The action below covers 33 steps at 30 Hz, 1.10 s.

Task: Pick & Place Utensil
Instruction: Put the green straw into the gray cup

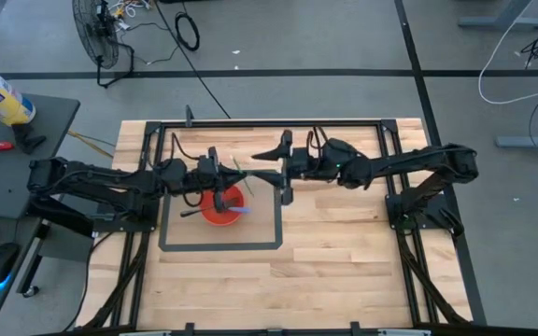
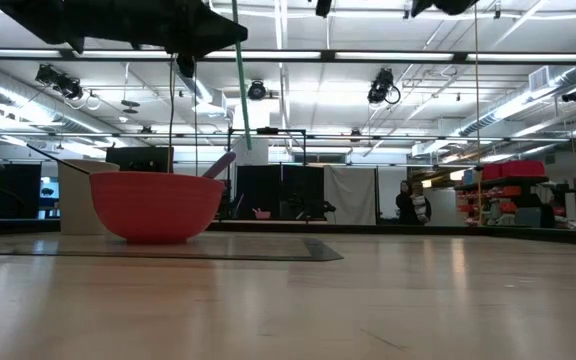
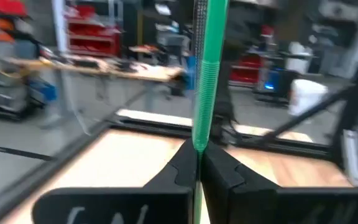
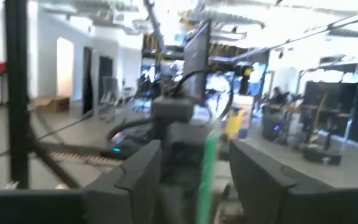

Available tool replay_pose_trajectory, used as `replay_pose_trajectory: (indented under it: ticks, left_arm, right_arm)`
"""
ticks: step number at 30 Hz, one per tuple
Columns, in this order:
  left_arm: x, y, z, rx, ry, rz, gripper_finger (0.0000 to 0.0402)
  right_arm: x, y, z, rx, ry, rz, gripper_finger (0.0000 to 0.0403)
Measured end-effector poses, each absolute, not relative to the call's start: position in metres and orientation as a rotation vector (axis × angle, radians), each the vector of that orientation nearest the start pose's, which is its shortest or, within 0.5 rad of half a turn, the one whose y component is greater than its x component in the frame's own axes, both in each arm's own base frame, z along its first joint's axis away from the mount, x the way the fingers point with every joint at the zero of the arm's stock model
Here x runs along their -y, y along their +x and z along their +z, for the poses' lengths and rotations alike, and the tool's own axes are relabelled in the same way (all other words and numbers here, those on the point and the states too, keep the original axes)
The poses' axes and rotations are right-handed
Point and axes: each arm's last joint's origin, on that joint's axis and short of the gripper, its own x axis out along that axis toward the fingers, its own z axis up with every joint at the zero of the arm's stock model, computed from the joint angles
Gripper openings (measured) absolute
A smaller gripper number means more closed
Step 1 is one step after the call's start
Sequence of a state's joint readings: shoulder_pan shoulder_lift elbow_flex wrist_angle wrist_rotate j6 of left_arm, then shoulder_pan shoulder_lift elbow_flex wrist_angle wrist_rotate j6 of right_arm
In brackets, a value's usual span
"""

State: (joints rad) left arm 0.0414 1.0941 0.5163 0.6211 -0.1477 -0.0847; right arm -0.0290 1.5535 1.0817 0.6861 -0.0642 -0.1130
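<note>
Working on a pale plank tabletop (image 1: 344, 266) in a big open workshop hall – strip lights overhead, shelving and screens far behind. Sitting left of the tabletop's middle, inside a dark taped rectangle (image 1: 220, 247): a red bowl (image 2: 156, 205), holding at least two utensils, a dark handle (image 2: 58, 160) leaning toward one side and a purplish handle (image 2: 218, 163) toward the other.

Pinching a green-handled utensil (image 3: 205, 93) between pressed-together fingers: the left gripper (image 3: 199, 152), reaching in from the tabletop's left edge and hovering above the bowl's far rim. Hanging upright in the low view, clear of the wood and touching nothing below, with the lower end in plain sight, higher than the bowl's rim and just to the right of the bowl.

Facing it from the right, near the middle of the tabletop's far half: the right gripper (image 4: 194, 149), fingers spread wide, gripping nothing, with the green handle showing in the gap between them but apparently apart from both pads.

Judging progress: picking up apparently done, placing not yet done. Remaining, most likely, carrying the utensil away from the right gripper, which has just let go of it, and putting it down – not possible to tell where. Worth watching: keeping the thin handle from swinging or slipping at release.
</note>
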Motion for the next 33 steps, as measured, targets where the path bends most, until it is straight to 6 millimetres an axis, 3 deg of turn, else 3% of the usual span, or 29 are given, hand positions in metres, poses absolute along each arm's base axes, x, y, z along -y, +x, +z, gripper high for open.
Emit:
replay_pose_trajectory:
  ticks: [5,10,18,25,33]
  left_arm:
    - [-0.017,0.210,0.277,0.080,-0.011,0.329,0.0009]
    - [-0.019,0.170,0.300,0.118,0.010,0.458,0.0013]
    - [-0.022,0.109,0.337,-0.039,-0.007,0.693,0.0008]
    - [-0.025,0.087,0.327,-0.189,-0.045,0.906,0.0016]
    - [-0.026,0.090,0.292,-0.278,-0.128,0.979,0.0018]
  right_arm:
    - [-0.004,0.349,0.331,0.134,-0.110,0.088,0.0215]
    - [-0.016,0.352,0.313,-0.020,-0.102,0.120,0.0217]
    - [-0.018,0.358,0.297,-0.109,-0.110,0.076,0.0217]
    - [-0.016,0.358,0.297,-0.112,-0.117,0.032,0.0217]
    - [-0.016,0.358,0.296,-0.121,-0.114,0.035,0.0217]
